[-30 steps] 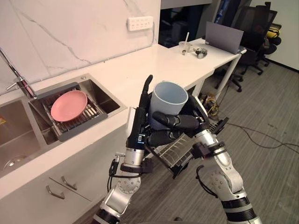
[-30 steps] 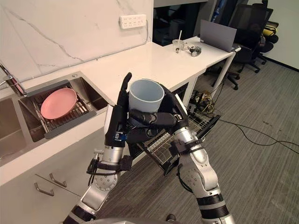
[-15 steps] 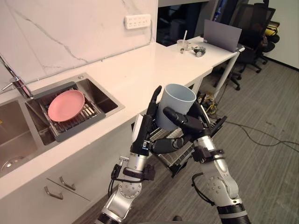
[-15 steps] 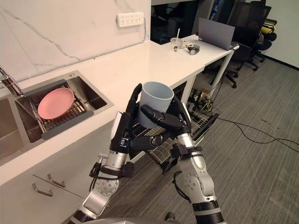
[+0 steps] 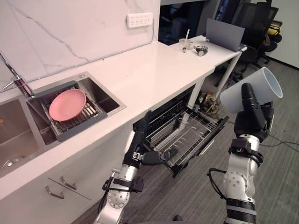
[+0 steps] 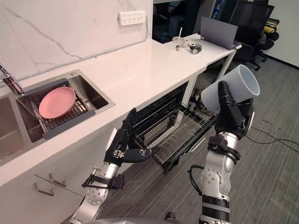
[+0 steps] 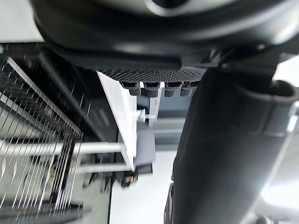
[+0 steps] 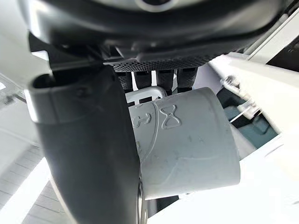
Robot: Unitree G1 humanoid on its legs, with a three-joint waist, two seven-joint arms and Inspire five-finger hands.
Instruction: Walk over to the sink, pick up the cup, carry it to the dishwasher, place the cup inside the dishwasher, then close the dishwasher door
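A pale blue-grey cup (image 5: 252, 91) is held up in the air at the right, tilted with its mouth pointing up and to the right. My right hand (image 5: 252, 119) is shut on it from below, the thumb lying along its side; the right wrist view shows the cup (image 8: 187, 135) pressed between thumb and fingers. The dishwasher (image 5: 163, 116) under the counter stands open with its wire rack (image 5: 189, 135) pulled out, to the left of and below the cup. My left hand (image 5: 142, 149) hangs low by the rack's front left corner, open, holding nothing.
A sink (image 5: 100, 93) at the left holds a drain rack with a pink plate (image 5: 68, 104), beside a tap (image 5: 16, 81). The white counter (image 5: 154, 70) runs back to a desk with a laptop (image 5: 225, 34) and a glass (image 5: 186, 45). Office chairs (image 5: 259, 23) stand beyond, on grey carpet.
My right hand has swung the cup up and to the right, away from my left hand, and tilted it. The left hand has dropped towards the rack.
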